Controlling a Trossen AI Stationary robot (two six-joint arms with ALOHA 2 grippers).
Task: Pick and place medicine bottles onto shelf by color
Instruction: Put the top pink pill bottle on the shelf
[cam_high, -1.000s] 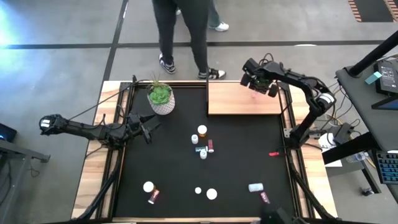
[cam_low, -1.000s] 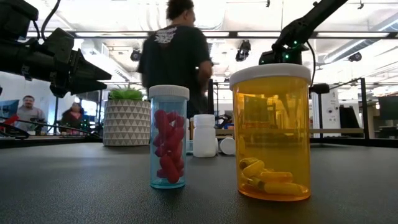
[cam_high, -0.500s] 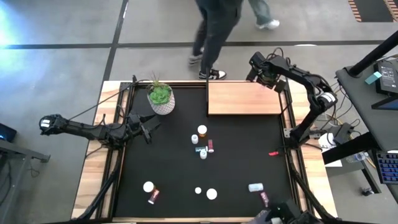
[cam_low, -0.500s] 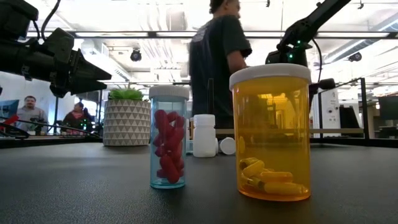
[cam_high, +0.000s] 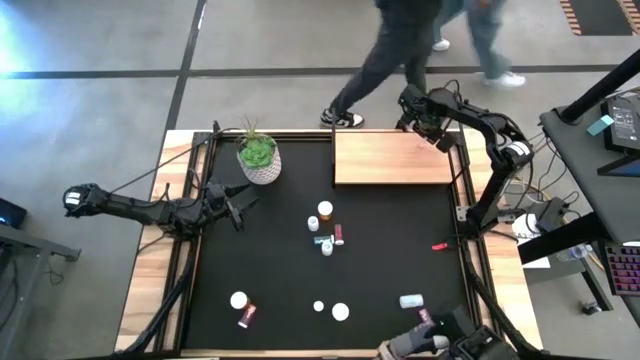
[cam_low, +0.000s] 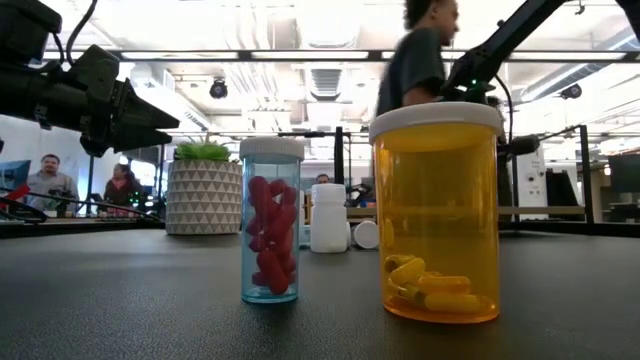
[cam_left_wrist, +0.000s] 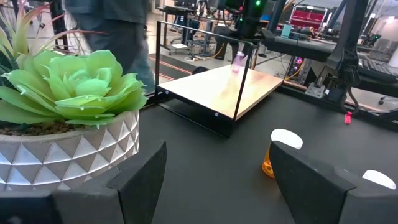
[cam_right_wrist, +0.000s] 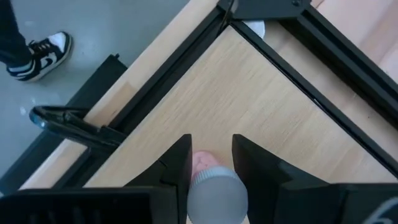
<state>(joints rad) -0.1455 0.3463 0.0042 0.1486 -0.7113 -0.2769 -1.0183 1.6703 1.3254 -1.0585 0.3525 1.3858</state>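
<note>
Hovering over the far right corner of the shelf, the right gripper is clenched on a pink bottle with a pale cap, held just above the light-wood board. From the left wrist view the same bottle shows as a small pink shape hanging under that gripper above the shelf.

The left gripper rests at the left side of the black worktop, its fingers spread apart and holding nothing, near a white pot with a green plant.

The other medicine bottles stay on the worktop: a white-capped orange bottle near the middle, a small cluster just in front of it, and more along the near edge.

In the low view, a clear bottle of pink pills stands beside a large orange bottle.

A person walks past beyond the worktop.
</note>
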